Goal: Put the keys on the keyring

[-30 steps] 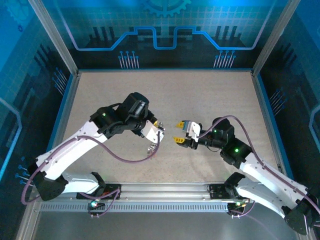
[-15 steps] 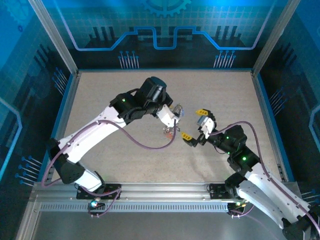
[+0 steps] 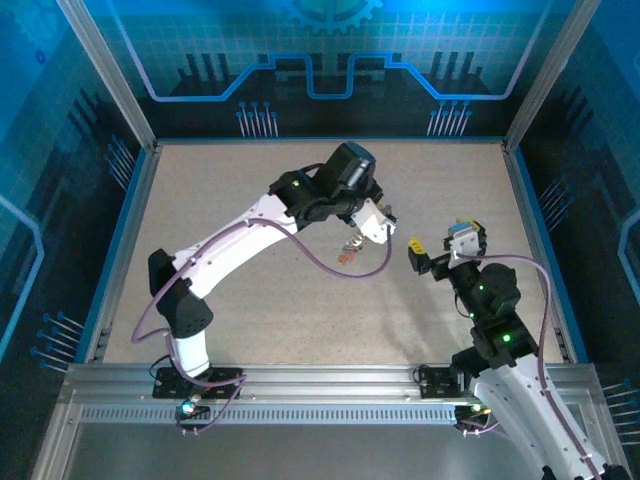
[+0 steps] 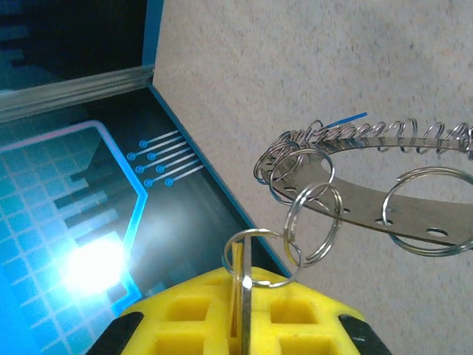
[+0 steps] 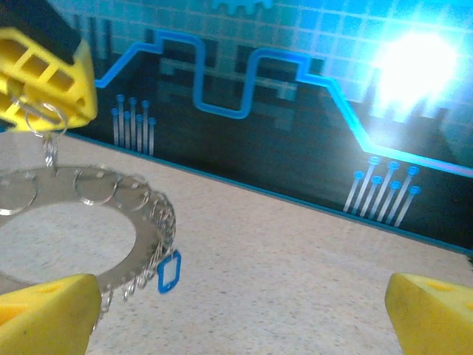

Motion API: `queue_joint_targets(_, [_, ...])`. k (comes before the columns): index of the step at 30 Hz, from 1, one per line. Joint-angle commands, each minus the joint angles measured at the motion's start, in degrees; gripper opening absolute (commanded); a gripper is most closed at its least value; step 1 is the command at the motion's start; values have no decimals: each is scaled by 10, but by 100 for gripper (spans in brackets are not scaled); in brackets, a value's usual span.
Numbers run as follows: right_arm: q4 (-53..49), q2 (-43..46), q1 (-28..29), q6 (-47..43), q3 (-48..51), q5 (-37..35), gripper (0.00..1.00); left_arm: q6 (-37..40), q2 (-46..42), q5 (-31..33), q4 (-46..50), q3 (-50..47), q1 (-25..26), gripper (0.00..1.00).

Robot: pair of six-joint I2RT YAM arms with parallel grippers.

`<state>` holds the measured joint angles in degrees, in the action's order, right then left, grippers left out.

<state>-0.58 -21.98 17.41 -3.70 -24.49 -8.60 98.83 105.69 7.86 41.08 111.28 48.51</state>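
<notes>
Your left fingers (image 4: 192, 314) pinch the keyring (image 4: 384, 200) by one small loop (image 4: 255, 255), so it dangles above the surface (image 3: 230, 200), mid-scene. Your right fingers (image 5: 44, 310) gape wide just right; a nudge could swing or slip it.

No legible text, labels, brands or numbers on any surface.

Blue light from the glowing far wall panel (image 3: 320, 60) tints everything; the speckled beige tabletop (image 3: 250, 300) is evenly lit, shadows soft. Both wrist views carry blown-out white glare. The large silvery metal keyring (image 4: 369, 203) looks sharp, the near yellow plastic fingertips (image 5: 44, 310) blurred.
</notes>
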Motion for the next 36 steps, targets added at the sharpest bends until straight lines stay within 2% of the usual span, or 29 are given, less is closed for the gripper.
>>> queue_joint_targets(1, [-11, 20, -23, 18, 14, -35, 100, -43, 29, -30, -5, 42, 16, 0])
queue_joint_targets(9, [-14, 45, -60, 15, 28, -55, 100, -135, 131, -84, 53, 162, 34, 0])
queue_joint_targets(15, [-13, 50, -83, 13, 33, -58, 100, -188, 173, -132, 52, 162, 14, 0])
queue_joint_targets(25, [-17, 67, -98, 16, 43, -66, 100, -191, 217, -89, 63, 156, -27, 0])
queue_joint_targets(36, [-12, 63, -100, 18, 50, -50, 100, -203, 214, -94, 54, 112, -108, 0])
